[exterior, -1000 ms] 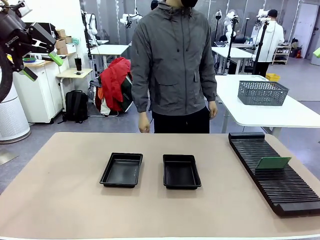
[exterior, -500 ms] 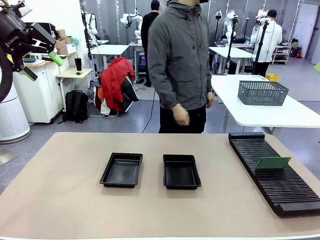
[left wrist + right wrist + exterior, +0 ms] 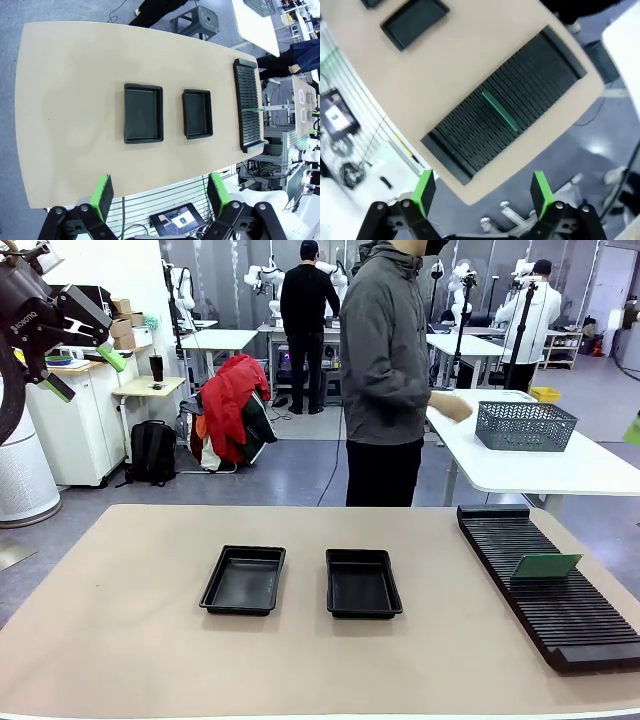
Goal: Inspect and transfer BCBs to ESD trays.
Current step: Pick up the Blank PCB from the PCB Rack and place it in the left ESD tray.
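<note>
Hanging wide open and empty, the right gripper [image 3: 482, 186], black with green pads, is looking down on the thin green rectangular circuit board [image 3: 500, 112]. That board is standing on edge in a slot of the long black slotted rack [image 3: 547, 75], ahead of the jaws and well apart, its long axis slanting against the line between the fingers, so a wrist roll is probably needed. The left gripper [image 3: 85, 372], equally spread and empty, is hovering high off the bench's [image 3: 120, 640] left side, farther from the board, while the two shallow black plastic trays [image 3: 243, 580] are lying empty mid-bench.
</note>
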`<state>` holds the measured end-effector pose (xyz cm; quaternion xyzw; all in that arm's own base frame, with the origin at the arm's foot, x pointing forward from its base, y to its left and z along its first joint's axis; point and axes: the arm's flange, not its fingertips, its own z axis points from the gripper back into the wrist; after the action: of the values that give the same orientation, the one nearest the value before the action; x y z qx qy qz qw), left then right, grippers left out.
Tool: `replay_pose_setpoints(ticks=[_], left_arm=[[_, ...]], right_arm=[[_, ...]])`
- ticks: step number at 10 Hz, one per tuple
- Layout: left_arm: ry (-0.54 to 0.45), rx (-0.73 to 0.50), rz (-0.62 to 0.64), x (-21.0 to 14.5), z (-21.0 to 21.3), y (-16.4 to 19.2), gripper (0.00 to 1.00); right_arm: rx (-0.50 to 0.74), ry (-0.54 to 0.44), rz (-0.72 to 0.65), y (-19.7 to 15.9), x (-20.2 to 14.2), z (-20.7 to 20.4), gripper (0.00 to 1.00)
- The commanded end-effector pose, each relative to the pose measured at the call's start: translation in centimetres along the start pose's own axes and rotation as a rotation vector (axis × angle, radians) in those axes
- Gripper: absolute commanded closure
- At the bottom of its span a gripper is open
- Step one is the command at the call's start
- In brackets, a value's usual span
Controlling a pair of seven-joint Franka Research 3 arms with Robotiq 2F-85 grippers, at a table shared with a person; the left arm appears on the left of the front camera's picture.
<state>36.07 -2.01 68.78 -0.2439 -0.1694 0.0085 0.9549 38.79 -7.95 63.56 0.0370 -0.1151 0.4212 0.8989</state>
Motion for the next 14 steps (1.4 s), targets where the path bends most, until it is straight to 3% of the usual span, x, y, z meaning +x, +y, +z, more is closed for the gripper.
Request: replay_pose_setpoints(ticks=[1,6,14], left_arm=[[-0.002,-0.001,0.0,0.0,0.0,0.0,0.0],[-0.002,-0.001,0.0,0.0,0.0,0.0,0.0],[-0.002,-0.001,0.0,0.0,0.0,0.0,0.0]], right_arm=[[-0.036,-0.008,0.204,-0.5,-1.0,-2.8,0.0],[-0.017,0.045,0.578,-1.5,-1.4,-10.2,0.0],[-0.027,0.096,0.748,-2.6,-1.4,-20.5,0.0]])
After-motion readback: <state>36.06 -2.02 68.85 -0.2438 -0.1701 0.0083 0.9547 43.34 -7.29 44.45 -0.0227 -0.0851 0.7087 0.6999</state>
